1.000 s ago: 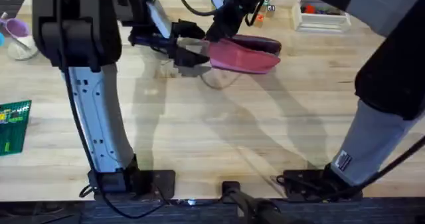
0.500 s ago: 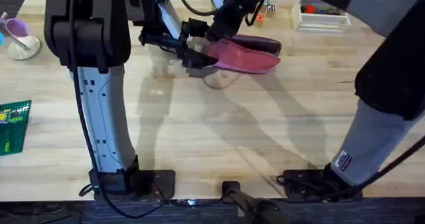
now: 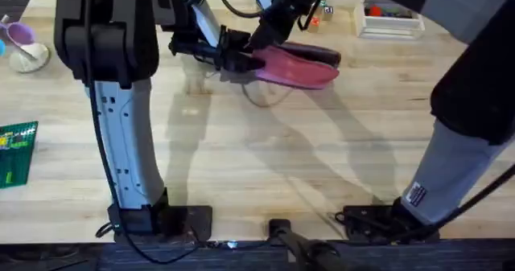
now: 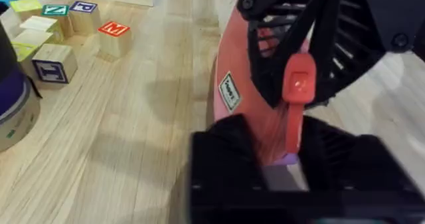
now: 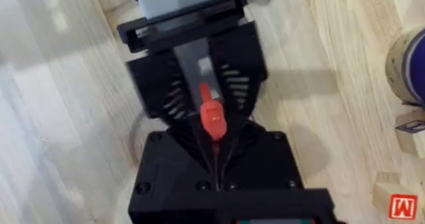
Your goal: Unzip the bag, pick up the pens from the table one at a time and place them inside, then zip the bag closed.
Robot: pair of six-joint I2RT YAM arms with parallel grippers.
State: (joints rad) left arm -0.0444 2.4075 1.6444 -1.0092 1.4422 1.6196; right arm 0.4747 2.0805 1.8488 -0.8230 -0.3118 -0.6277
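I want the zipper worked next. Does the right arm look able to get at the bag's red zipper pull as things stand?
Probably yes. The right gripper already sits at the zipper pull, fingers closed around its strap, while the left gripper holds the near end of the bag. Nothing stands between them.

Pretty sure I'm in a robotics lab: my 2 arms are bolted to a light wooden table [image 3: 265, 158], with alphabet blocks [image 4: 114, 38], a green circuit board [image 3: 16, 152] and a white parts tray [image 3: 390, 22] lying around.
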